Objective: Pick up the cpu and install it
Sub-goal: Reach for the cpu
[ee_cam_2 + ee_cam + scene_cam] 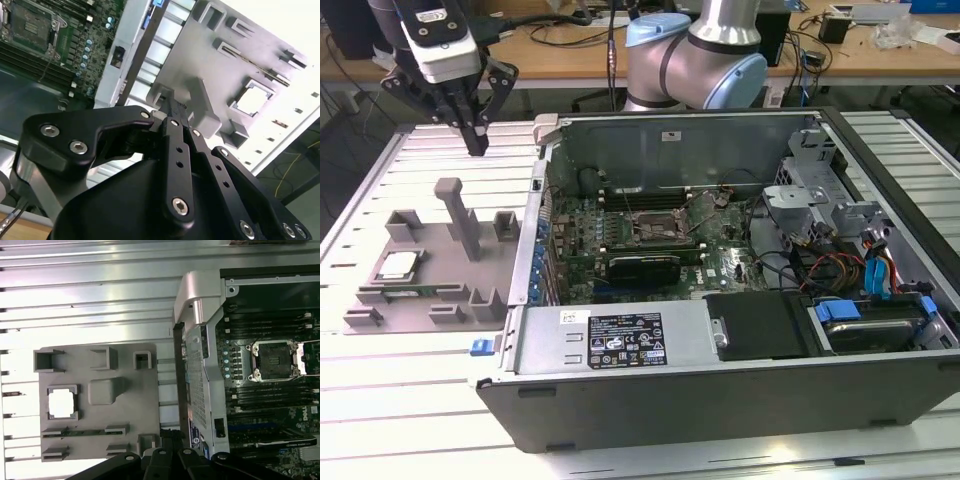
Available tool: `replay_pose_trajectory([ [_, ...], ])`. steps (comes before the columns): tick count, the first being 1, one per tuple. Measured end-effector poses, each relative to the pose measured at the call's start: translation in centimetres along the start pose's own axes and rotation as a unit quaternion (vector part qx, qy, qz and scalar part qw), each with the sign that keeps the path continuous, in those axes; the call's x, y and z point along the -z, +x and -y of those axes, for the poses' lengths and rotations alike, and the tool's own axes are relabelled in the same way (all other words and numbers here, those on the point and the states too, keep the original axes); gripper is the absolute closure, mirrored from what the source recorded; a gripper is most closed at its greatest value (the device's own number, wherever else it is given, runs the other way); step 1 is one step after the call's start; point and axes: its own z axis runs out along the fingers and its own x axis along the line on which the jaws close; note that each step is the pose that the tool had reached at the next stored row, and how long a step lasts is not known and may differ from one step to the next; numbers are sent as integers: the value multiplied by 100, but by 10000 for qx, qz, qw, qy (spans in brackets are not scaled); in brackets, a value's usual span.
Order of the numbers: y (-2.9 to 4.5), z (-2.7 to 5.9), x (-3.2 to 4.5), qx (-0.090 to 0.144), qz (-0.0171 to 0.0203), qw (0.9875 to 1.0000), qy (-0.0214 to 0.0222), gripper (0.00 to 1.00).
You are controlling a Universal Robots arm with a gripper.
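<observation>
The cpu (397,266) lies flat in a square recess of the grey fixture plate (420,300), its silver top bright; it also appears in both wrist views (62,403) (254,100). My gripper (477,148) hangs high above the far side of the plate, well clear of the cpu, shut with nothing between its black fingers (172,150). The open socket (655,228) sits in the middle of the motherboard inside the computer case, its frame also seen in both wrist views (276,359) (30,27).
The open computer case (620,345) takes up the exterior view's right, its side wall (197,365) standing between fixture and motherboard. A tall grey post (460,215) rises from the fixture plate beside the cpu. Cables and drive bays (860,270) crowd the case's right end.
</observation>
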Motion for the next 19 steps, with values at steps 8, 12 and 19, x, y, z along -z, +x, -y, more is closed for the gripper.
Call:
replay_pose_trajectory([
  [8, 161, -26, -2, 1, 0, 10000, 0, 89],
  [12, 260, -46, -9, 0, 2, 10000, 0, 89],
  [19, 485, -87, -51, 1, 5, 10000, 0, 89],
])
